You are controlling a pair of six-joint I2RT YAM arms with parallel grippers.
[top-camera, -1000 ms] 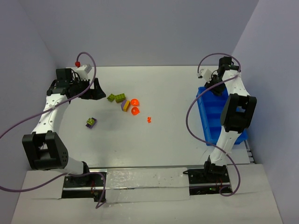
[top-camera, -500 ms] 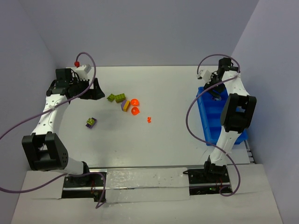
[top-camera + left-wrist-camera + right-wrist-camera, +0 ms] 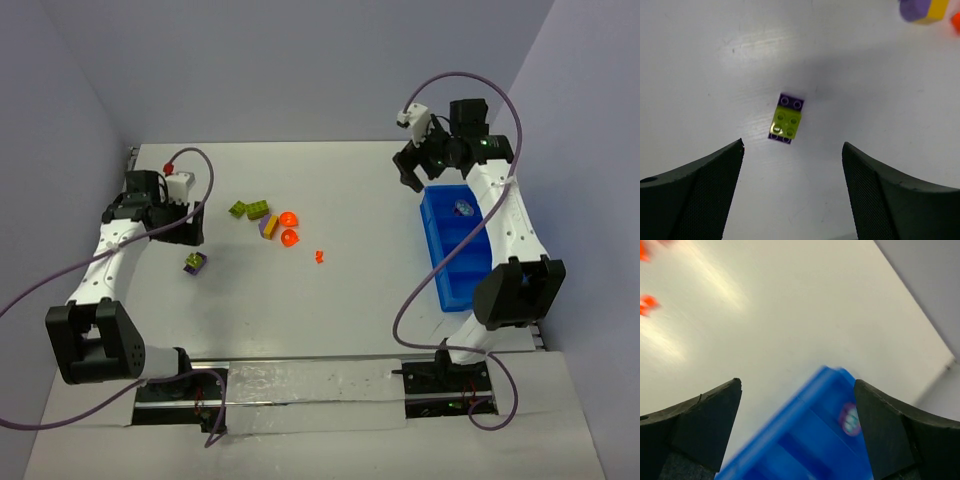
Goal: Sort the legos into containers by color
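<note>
A lime brick stacked on a purple one (image 3: 786, 124) lies alone on the white table, also in the top view (image 3: 195, 262). My left gripper (image 3: 792, 150) hovers open just short of it, nothing between its fingers; from above it (image 3: 193, 232) sits behind the brick. Two lime bricks (image 3: 249, 209), a yellow-and-purple piece (image 3: 268, 226), two rounded orange pieces (image 3: 289, 228) and a tiny orange bit (image 3: 319, 256) lie mid-table. The blue tray (image 3: 452, 268) stands at the right with a purple piece (image 3: 463, 208) in its far compartment. My right gripper (image 3: 412, 175) is open and empty above the tray's far corner (image 3: 827, 377).
The table's right edge runs just beyond the tray. Grey walls close in on the left, back and right. Purple cables loop from both arms. The right wrist view is blurred; the purple piece (image 3: 850, 419) shows there inside the tray, and orange pieces (image 3: 647, 304) at far left.
My left gripper came nearer and now hovers by the lime-and-purple brick. The right arm lifted up and left off the tray and opened; a purple piece now shows in the far compartment.
</note>
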